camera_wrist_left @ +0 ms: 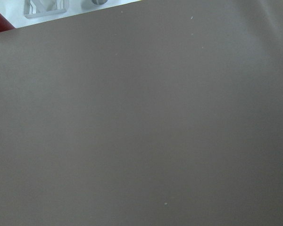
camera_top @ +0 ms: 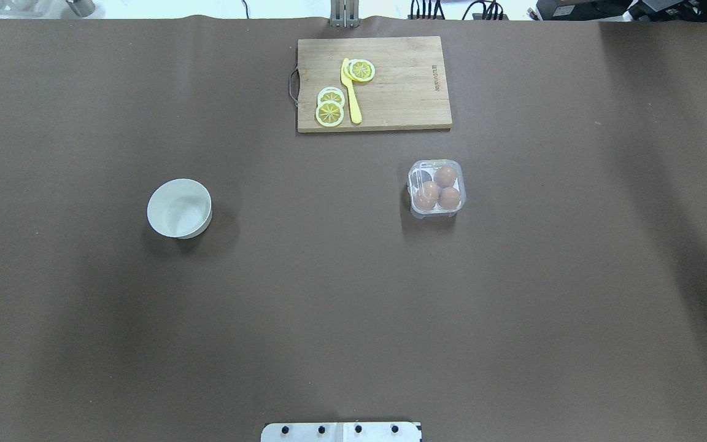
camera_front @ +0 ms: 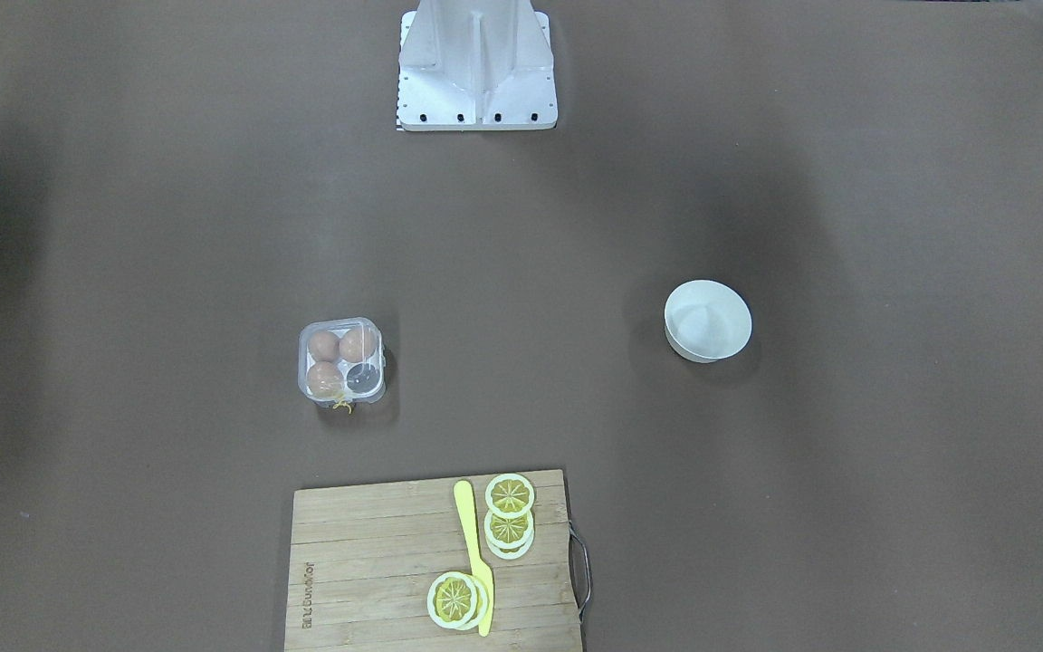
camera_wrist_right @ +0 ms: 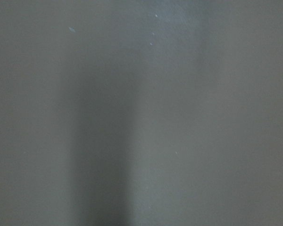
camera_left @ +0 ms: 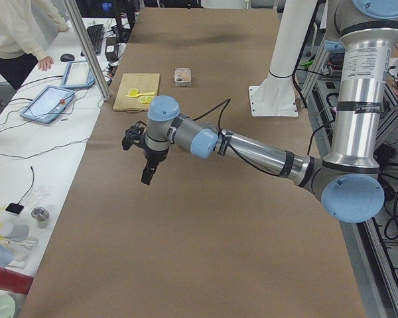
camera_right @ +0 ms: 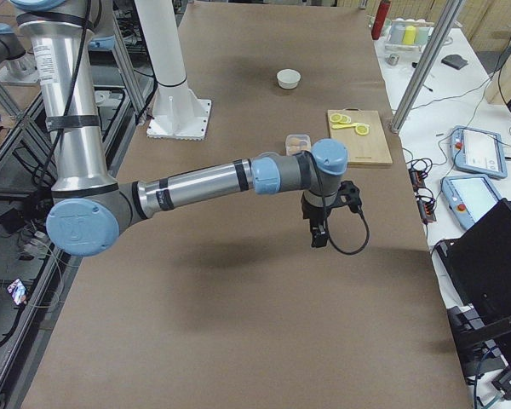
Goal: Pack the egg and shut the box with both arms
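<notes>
The box [camera_front: 341, 359] is a small clear plastic case on the brown table; it also shows in the overhead view [camera_top: 436, 188]. Three brown eggs [camera_front: 324, 345] fill three of its cells, alike in look, and the fourth cell [camera_front: 363, 378] is empty. The see-through lid seems to lie over the tray. The left gripper [camera_left: 146, 179] hangs above bare table in the exterior left view. The right gripper [camera_right: 318, 240] hangs above bare table, nearer the camera than the box [camera_right: 298, 143]. The left one is open; for the right one I cannot tell open or shut.
A round white bowl [camera_front: 707, 321] stands empty, apart from the box. A wooden cutting board [camera_front: 368, 561] holds lemon slices [camera_front: 510, 496] and a yellow knife [camera_front: 474, 552]. The white base block [camera_front: 477, 68] stands at the robot's edge. An operator [camera_left: 16, 30] stands by the side table.
</notes>
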### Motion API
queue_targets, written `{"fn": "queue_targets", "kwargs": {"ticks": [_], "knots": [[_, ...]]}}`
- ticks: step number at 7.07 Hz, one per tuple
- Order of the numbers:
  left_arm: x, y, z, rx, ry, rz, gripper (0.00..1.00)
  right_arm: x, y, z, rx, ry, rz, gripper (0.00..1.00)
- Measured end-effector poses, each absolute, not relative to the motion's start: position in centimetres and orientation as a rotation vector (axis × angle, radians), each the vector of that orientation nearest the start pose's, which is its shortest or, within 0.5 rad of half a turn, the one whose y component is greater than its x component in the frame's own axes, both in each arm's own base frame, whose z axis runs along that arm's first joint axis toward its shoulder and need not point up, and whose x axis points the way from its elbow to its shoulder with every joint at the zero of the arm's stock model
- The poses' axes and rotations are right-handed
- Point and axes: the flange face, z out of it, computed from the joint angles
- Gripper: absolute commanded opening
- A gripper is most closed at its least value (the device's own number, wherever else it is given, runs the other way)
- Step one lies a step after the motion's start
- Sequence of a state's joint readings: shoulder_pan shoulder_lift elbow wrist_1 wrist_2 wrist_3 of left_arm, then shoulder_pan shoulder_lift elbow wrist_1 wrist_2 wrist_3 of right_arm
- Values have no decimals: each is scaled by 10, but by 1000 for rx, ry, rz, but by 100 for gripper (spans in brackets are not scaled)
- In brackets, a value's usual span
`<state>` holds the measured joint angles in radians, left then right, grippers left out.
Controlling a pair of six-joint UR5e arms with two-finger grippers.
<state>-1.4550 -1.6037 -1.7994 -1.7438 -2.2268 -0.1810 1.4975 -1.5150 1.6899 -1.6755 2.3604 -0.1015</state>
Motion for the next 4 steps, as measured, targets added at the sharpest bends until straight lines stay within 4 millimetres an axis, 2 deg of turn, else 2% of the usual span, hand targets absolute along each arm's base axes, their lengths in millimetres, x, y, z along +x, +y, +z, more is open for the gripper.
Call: {"fn": "queue_targets", "kwargs": {"ticks": [1, 2, 4], "knots": [[-32, -516, 544, 287, 695, 62, 98, 41, -500, 609, 55, -805, -182, 100], [-48, -504, 569, 258, 691, 32, 98, 50, -487, 625, 37, -812, -167, 100], [-66, -482, 605, 207, 687, -17, 98, 64, -473, 635, 28, -817, -137, 100]]}}
